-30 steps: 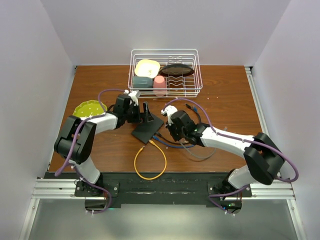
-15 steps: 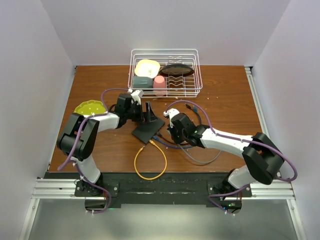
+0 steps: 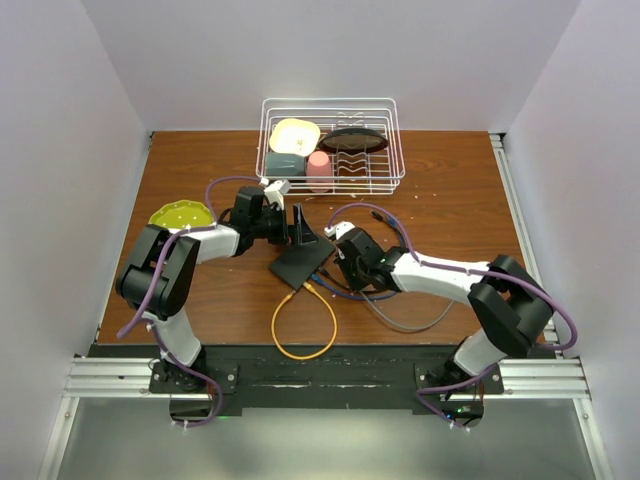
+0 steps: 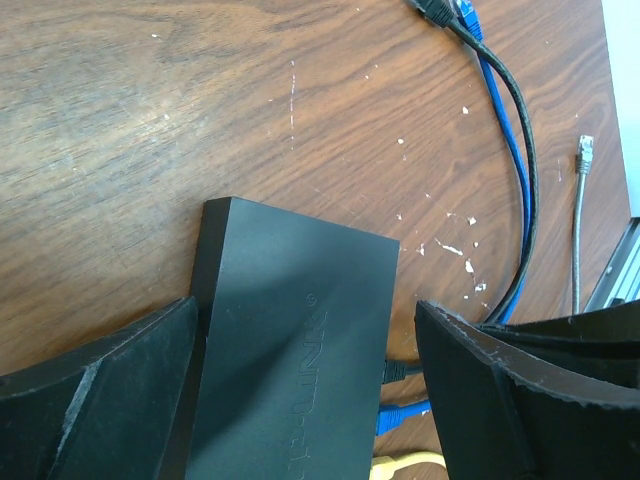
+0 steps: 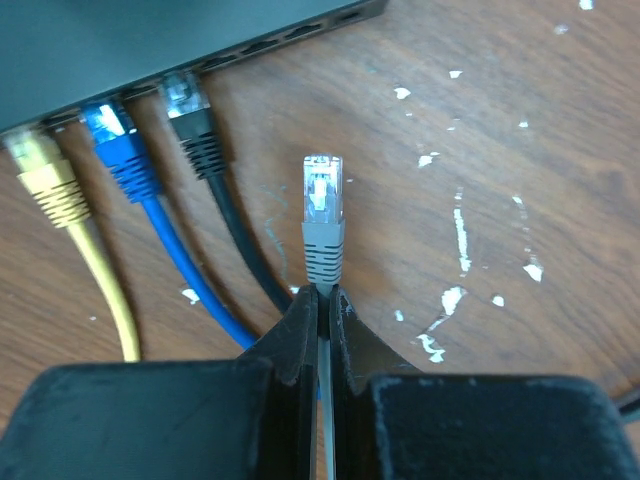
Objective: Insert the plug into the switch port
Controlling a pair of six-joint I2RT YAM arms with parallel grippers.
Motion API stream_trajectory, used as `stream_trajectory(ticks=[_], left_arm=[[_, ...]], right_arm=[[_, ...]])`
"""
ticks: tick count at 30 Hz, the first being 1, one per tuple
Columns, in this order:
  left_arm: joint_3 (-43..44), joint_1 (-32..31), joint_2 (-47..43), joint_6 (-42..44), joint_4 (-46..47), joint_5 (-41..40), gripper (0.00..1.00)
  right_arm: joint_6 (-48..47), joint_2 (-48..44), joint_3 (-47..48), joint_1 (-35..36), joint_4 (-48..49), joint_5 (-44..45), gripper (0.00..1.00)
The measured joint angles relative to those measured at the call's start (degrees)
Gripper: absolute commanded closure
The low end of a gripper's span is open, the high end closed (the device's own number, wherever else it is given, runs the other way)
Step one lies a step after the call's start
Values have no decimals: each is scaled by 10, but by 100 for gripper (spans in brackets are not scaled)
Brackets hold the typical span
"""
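Note:
The dark grey switch (image 3: pixel 300 262) lies flat on the wooden table. My left gripper (image 4: pixel 300 400) is open and straddles it, one finger (image 4: pixel 100 400) by its left edge and the other standing off from its right edge. Yellow, blue and black plugs sit in the switch's port edge (image 5: pixel 150 95), with empty sockets (image 5: pixel 285 38) to their right. My right gripper (image 5: pixel 323 295) is shut on a grey cable just behind its grey plug (image 5: pixel 322 215). The plug points at the port edge from a short way off, right of the black plug (image 5: pixel 195 120).
A white wire dish rack (image 3: pixel 385 140) with cups and dishes stands at the back. A yellow-green plate (image 3: pixel 180 215) lies at the left. A yellow cable loop (image 3: pixel 300 325) and grey cable (image 3: pixel 410 315) trail in front. Loose black and blue cable ends (image 4: pixel 445 15) lie beyond the switch.
My right gripper has carried the grey plug a little lower. The left gripper has shifted slightly right over the switch, and the switch has turned a little.

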Motion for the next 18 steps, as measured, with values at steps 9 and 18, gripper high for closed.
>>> stream_trajectory(ticks=[9,18], left_arm=[[0,-1,0,4,0,0,6],[0,-4,0,4,0,-11,6]], right_arm=[[-3,46,54,0,-22,25,100],[-16,88,88,0,-36,28,100]])
